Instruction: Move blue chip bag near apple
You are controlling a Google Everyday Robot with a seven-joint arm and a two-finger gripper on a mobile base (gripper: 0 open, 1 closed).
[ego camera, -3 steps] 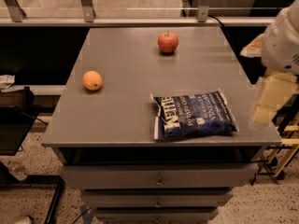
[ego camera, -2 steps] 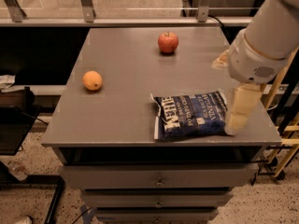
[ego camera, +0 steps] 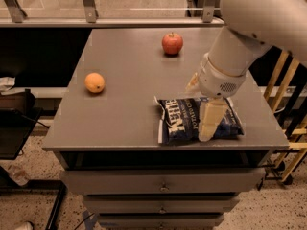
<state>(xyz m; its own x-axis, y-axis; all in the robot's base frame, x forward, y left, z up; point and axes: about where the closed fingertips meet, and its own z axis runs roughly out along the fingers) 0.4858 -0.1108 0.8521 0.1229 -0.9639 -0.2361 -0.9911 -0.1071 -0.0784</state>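
Note:
The blue chip bag [ego camera: 184, 120] lies flat near the table's front edge, right of centre, with white lettering facing up. The red apple [ego camera: 172, 43] sits at the back of the table, well apart from the bag. My gripper [ego camera: 198, 112] hangs over the bag's right half on a thick white arm [ego camera: 249, 23] that comes in from the upper right. Its cream fingers [ego camera: 210, 120] are spread apart and hold nothing. One finger covers part of the bag. I cannot tell whether it touches the bag.
An orange citrus fruit [ego camera: 95, 82] sits on the left side of the grey table [ego camera: 124, 109]. Drawers run below the table's front edge. A wooden frame [ego camera: 288, 114] stands to the right, and a dark cart [ego camera: 14, 123] to the left.
The arm has swung in from the right edge of the table to over the bag's right half. The bag, apple and orange have not moved.

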